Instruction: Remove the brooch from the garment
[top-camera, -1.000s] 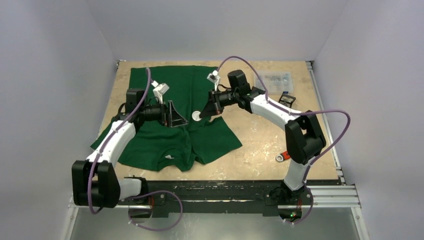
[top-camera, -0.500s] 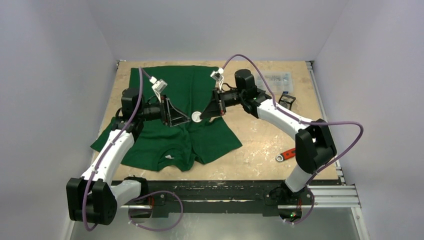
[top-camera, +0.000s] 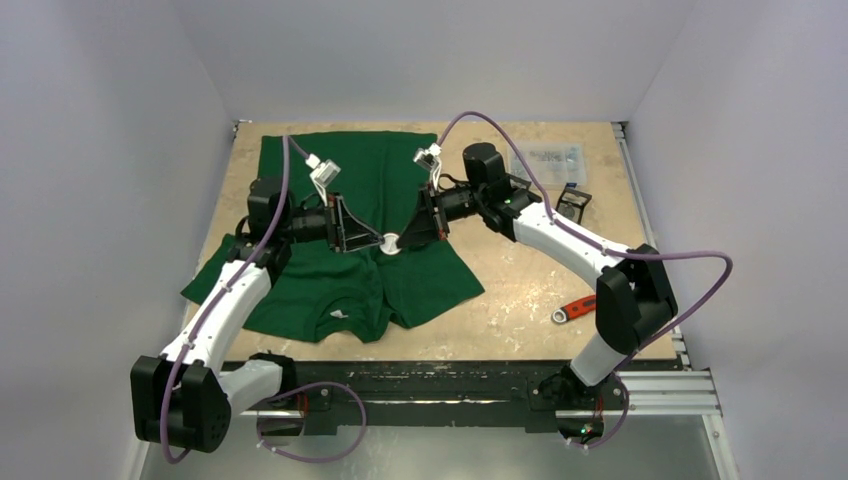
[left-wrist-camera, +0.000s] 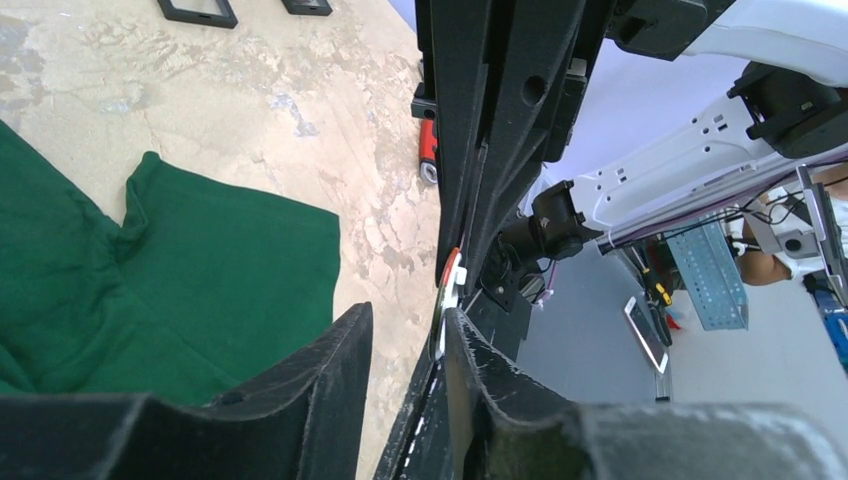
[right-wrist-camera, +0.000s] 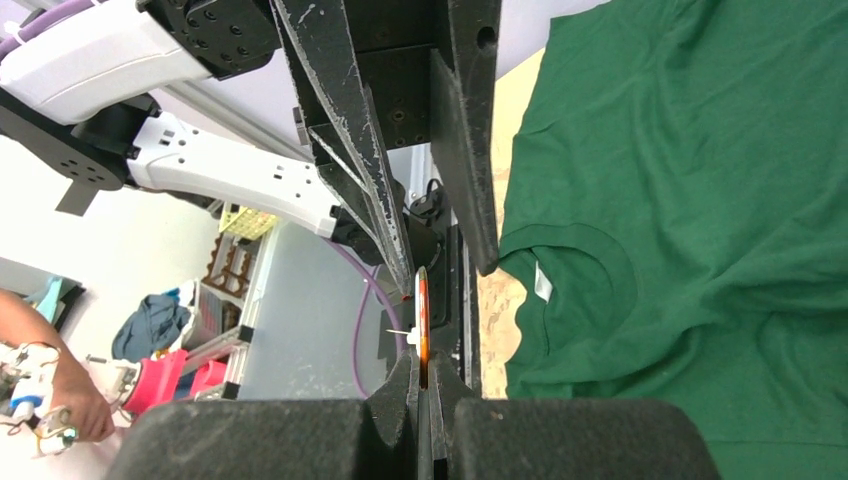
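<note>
Top view: the brooch (top-camera: 391, 241) hangs over the middle of the green T-shirt (top-camera: 330, 290), which lies on the desk (top-camera: 520, 290).

Left wrist: the left gripper (left-wrist-camera: 405, 322) has its jaws narrowly apart beside the disc. It should centre them before pinching.

Right wrist: the right gripper (right-wrist-camera: 422, 372) has its jaws clamped on the rim. It should hold steady.

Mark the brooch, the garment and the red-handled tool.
brooch (top-camera: 391, 241), top view, its white face
garment (top-camera: 375, 165), top view, bare cloth near the hem
red-handled tool (top-camera: 580, 304), top view, its red handle

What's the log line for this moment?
right pincer: shut on brooch | left pincer: open, straddling brooch | green T-shirt: flat on table
</note>
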